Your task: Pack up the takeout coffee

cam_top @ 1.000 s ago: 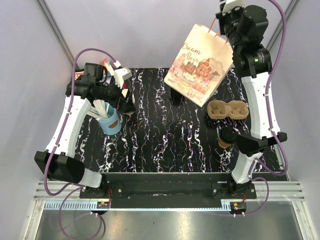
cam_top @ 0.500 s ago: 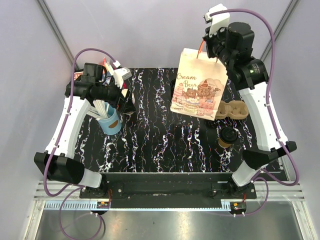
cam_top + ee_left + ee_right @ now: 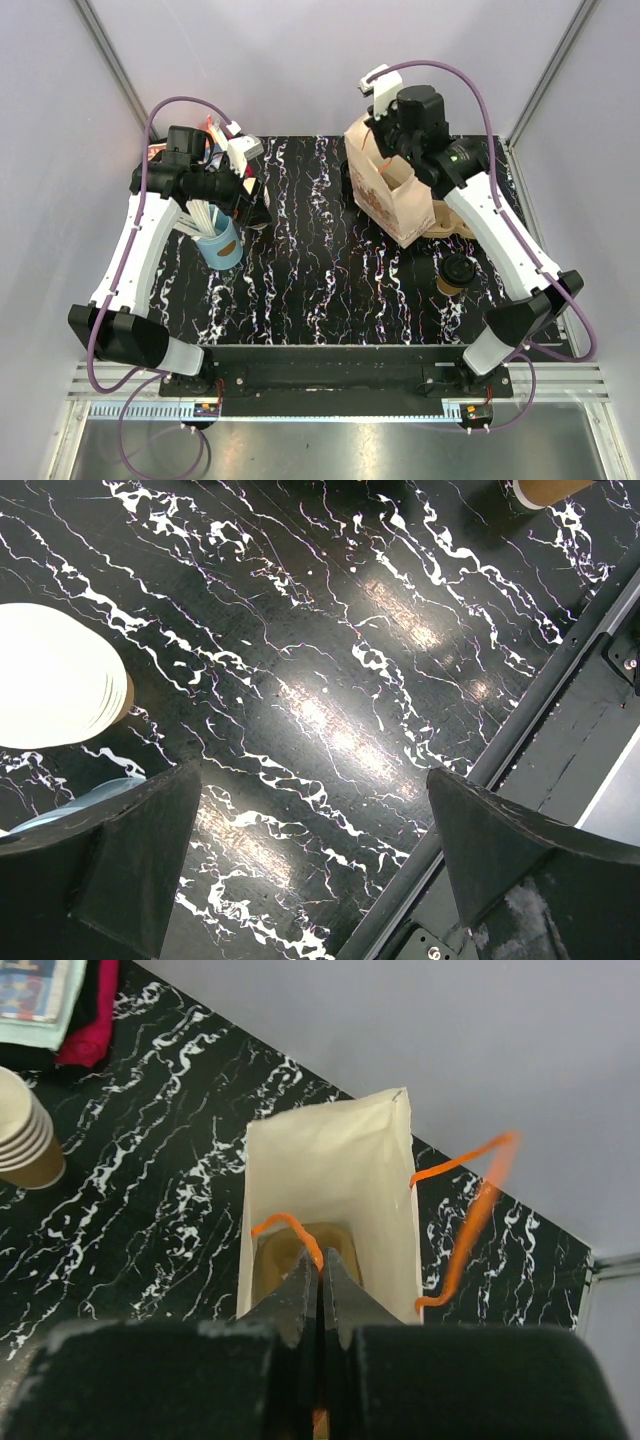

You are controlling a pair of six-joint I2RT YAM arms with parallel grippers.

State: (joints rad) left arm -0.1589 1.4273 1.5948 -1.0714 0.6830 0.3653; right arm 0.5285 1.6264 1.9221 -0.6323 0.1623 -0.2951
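Blue cup with white sticks (image 3: pixel 222 246): seen upright at the left of the table, under the left arm.
Stack of paper cups (image 3: pixel 50 675): seen from above in the left wrist view as white rims, just beside the blue cup.
Left gripper (image 3: pixel 312 780): held above bare table, jaws spread wide, nothing between them.
Black marbled table (image 3: pixel 320 290): white veins are shown across it.
Kraft paper bag (image 3: pixel 385 185): found right of centre at the far side, mouth open upward, a printed picture on its left face. Whether its base touches the table cannot be told.
Right gripper (image 3: pixel 320 1260): jaws are pressed together on one orange handle (image 3: pixel 285 1225) of the bag. The other handle (image 3: pixel 470 1210) hangs loose.
Pulp cup tray (image 3: pixel 458 224): partly hidden behind the bag.
Takeout coffee (image 3: pixel 457 272): a small brown kraft cup capped with a round black lid. It is stood upright on the table at the right, just on the near side of the tray, apart from the bag, gripped by nothing.
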